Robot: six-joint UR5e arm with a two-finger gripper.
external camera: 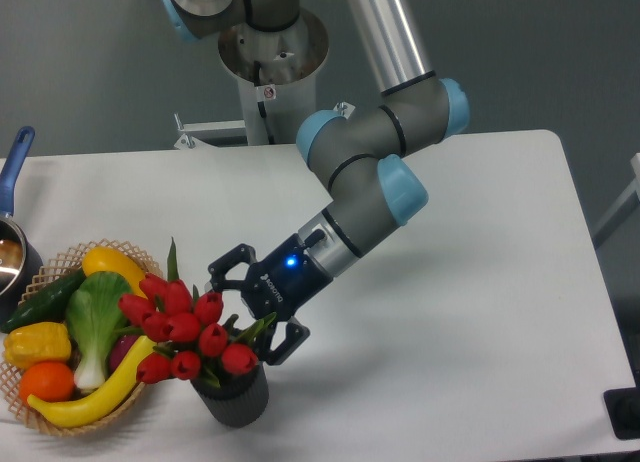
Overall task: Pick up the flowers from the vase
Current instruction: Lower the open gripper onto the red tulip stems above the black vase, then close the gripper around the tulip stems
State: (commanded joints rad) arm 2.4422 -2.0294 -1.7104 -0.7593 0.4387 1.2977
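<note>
Flowers [185,327], red tulip buds with green leaves, sit in the vase [236,395], leaning away from the gripper [248,313] toward the basket [60,422]. Jaws spread wide, nothing held; one finger sits above the top buds, the other just beside a green leaf on the bunch's near side, contact hard to tell. Vase stands on the white counter [470,302], directly below the jaws' lower finger. Basket lies beyond the flowers from the jaws, holding a banana [95,392], bok choy [95,322], yellow pepper [35,344] and an orange [45,382]. Blue light glows on the gripper body behind the jaws.
</note>
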